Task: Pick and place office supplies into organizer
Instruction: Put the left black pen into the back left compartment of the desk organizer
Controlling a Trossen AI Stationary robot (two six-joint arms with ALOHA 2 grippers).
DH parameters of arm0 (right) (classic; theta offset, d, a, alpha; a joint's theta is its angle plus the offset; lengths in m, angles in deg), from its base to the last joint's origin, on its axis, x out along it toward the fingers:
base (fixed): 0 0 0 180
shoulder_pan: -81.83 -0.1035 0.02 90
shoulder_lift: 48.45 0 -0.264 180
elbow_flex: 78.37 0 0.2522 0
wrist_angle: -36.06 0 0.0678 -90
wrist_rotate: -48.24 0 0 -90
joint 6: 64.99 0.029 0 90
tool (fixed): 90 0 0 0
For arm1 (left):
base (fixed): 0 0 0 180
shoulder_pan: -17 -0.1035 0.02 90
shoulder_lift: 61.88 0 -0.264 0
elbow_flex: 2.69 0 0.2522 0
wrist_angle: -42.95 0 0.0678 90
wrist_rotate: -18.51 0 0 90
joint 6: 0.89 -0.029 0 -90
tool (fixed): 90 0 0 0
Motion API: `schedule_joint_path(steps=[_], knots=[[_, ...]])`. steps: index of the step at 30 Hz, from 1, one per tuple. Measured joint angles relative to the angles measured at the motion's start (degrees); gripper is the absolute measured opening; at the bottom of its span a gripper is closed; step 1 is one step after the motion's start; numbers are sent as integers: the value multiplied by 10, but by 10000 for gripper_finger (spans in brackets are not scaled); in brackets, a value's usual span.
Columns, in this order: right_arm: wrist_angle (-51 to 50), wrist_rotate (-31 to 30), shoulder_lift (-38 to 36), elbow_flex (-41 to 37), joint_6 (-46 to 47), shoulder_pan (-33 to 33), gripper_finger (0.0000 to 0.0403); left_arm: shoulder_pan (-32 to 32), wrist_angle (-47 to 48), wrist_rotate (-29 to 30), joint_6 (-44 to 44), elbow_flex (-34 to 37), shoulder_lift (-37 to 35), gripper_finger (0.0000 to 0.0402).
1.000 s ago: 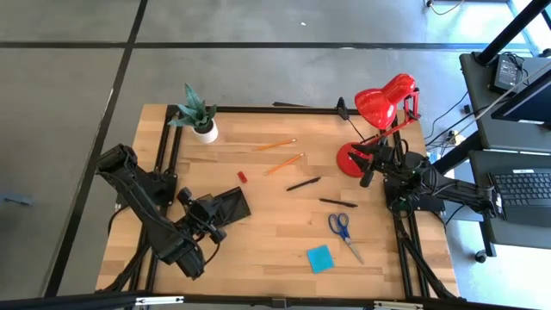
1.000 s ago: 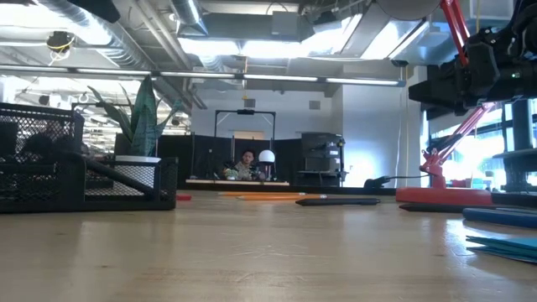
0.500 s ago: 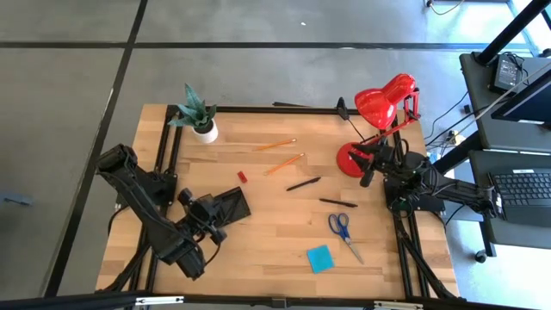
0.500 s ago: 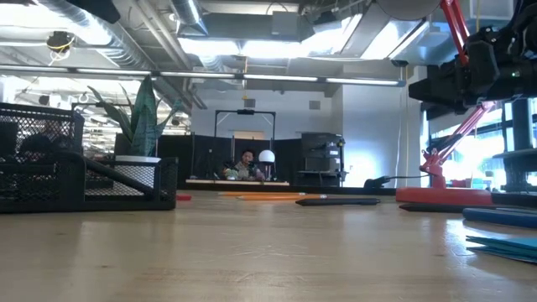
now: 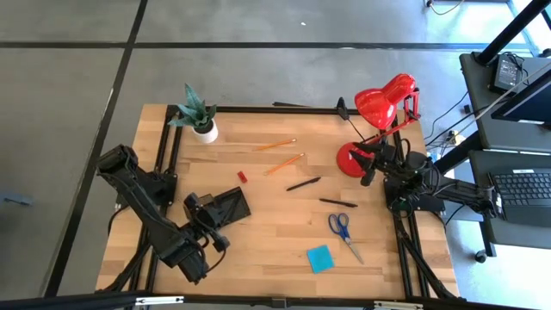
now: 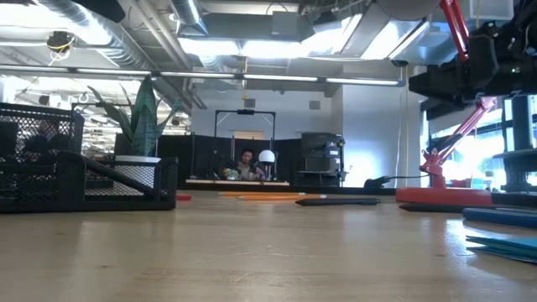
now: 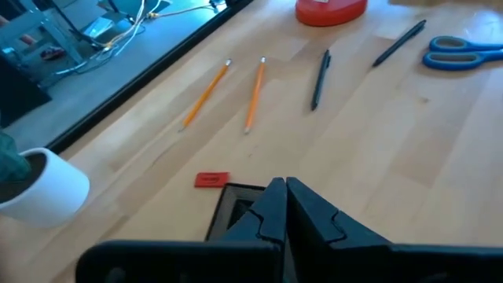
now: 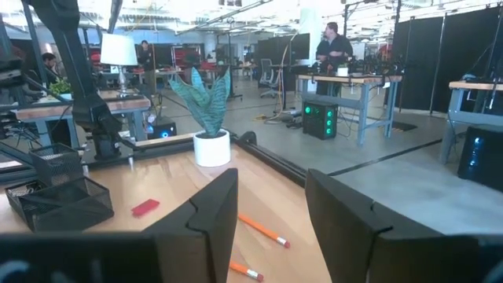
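On the pale wooden table (image 5: 275, 250), the organizer (image 5: 225, 206), a black wire-mesh rectangular tray, sits near the left side, and the left gripper (image 7: 284, 198) hovers right over its edge with its 2 dark fingers pressed together and nothing between them. In the low view the mesh walls of the organizer (image 6: 50, 159) stand at the far left.

The supplies lie loose and well apart from the tray. 2 slim orange pencils (image 5: 275, 145) (image 5: 285, 163) rest at a slant near the table's middle rear, seen again from the left wrist (image 7: 207, 93) (image 7: 254, 93). A tiny flat red piece (image 5: 242, 176) lies just beyond the organizer. 2 thin black pens (image 5: 303, 183) (image 5: 337, 203) sit toward the right, beside the blue-handled scissors (image 5: 343, 231), and a square blue sticky-note pad (image 5: 319, 258) lies flat nearer the front edge.

The right gripper (image 8: 271, 208) hangs above the table's right rear by the round base of the glossy red lamp (image 5: 379, 108), its 2 blocky fingers spread with empty air between them. A spiky green plant in a smooth white pot (image 5: 200, 119) stands at the rear left corner. Far across the room, people, probably at workbenches, show small (image 8: 334, 43).
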Motion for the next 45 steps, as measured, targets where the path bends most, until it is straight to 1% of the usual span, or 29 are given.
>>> schedule_joint_path(steps=[9, 12, 15, 19, 22, 24, 27, 30, 33, 36, 38, 42, 45], knots=[[6, 0, 0, 0, -15, 0, 154, 0, -9, 0, 1, 0, 0, 6], [6, 0, 0, 0, -15, 0, 154, 0, -8, -1, -27, 0, 0, 6], [6, 0, 0, 0, -16, 0, 154, -1, -8, 15, -38, 0, 0, 6], [9, 0, 0, 0, -42, 0, 154, -4, -8, 48, -25, 0, 0, 6], [11, 0, 0, 0, -45, 0, 154, -4, -5, 54, -14, 1, -5, 6], [14, 0, 0, 0, -45, 0, 154, -4, -3, 56, -14, 1, -23, 6], [18, 0, 0, 0, -45, 0, 154, -4, -2, 46, -25, 1, -69, 6], [25, 0, 0, 0, -45, 0, 154, -4, -15, 46, -59, 4, -124, 6], [24, 0, 0, 0, -45, 0, 154, -4, -56, 52, -119, 30, -186, 6], [24, 0, 0, 0, -51, 0, 154, -4, -114, 56, -167, 75, -256, 6], [25, 0, 0, 0, -58, 0, 154, -4, -168, 53, -196, 114, -304, 6], [28, 0, 0, 0, -61, 0, 154, -16, -316, 18, -284, 213, -402, 6], [31, 0, 0, 0, -70, 0, 154, -33, -471, -45, -386, 299, -475, 6]])
